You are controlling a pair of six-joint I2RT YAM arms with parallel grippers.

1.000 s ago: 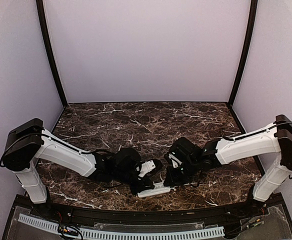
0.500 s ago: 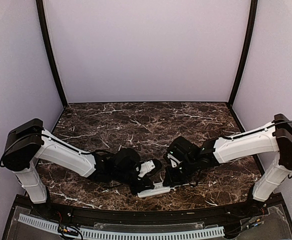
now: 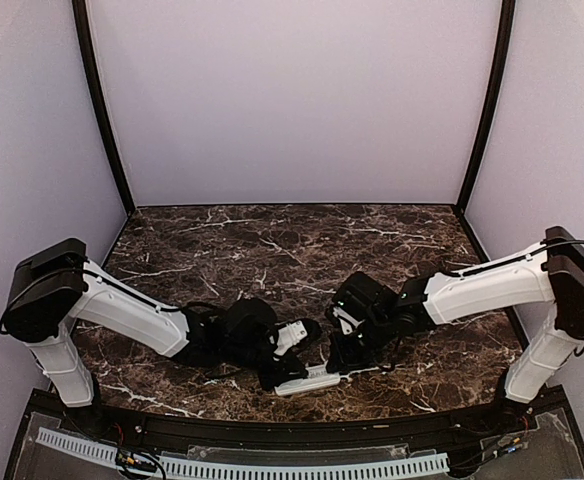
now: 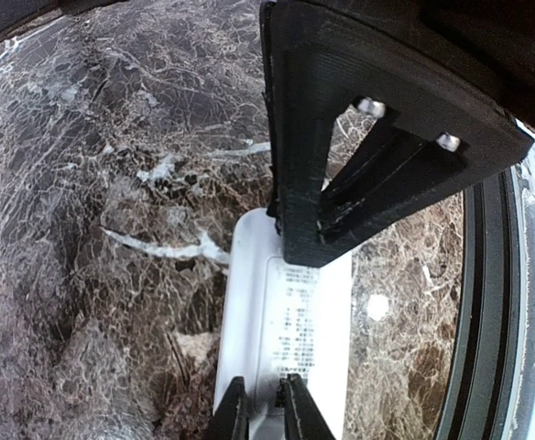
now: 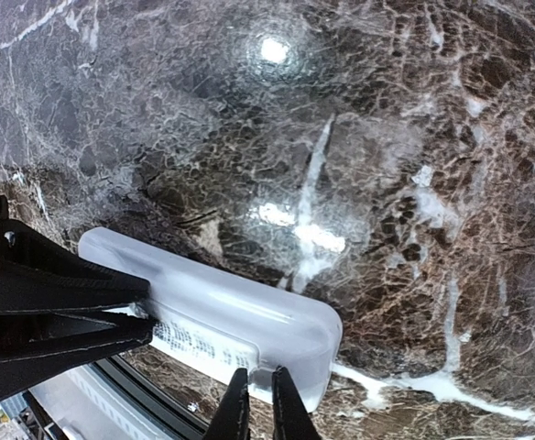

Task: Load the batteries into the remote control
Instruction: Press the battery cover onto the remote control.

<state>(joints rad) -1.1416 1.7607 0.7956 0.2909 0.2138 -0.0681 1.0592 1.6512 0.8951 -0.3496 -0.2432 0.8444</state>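
1. Left gripper (image 4: 266, 411): the jaws are drawn to a narrow slit, and the two tips pinch a long edge of the remote control (image 4: 286, 339) near its left end. The pinch point sits at the bottom margin of the left wrist view and is partly cut off.
2. Right gripper (image 5: 258, 405): the jaws are likewise almost closed, with the tips gripping the remote control at the rounded corner of its right end. The lower frame edge crops the contact.
3. Remote control: white, it lies lengthwise along the near edge of the table (image 3: 272, 240), about midway between the left and right edges, and is held between the two grippers. A face bearing a printed label (image 4: 297, 302) is turned toward the wrist cameras.
4. Crossing fingers: in each wrist view the other gripper's black fingers intrude. The right one's fingers (image 4: 377, 156) cover the remote's far end, and the left one's fingers (image 5: 57, 312) cover its left part.
5. Hard to make out: from above, the grippers hide all but a white strip of the remote. The label's print is too small to read. Whether the remote rests on the table or hangs just clear of it cannot be told.
6. Change from one second earlier: both grippers have stayed almost in place. The white strip keeps its place, and both pairs of jaws stay clamped.
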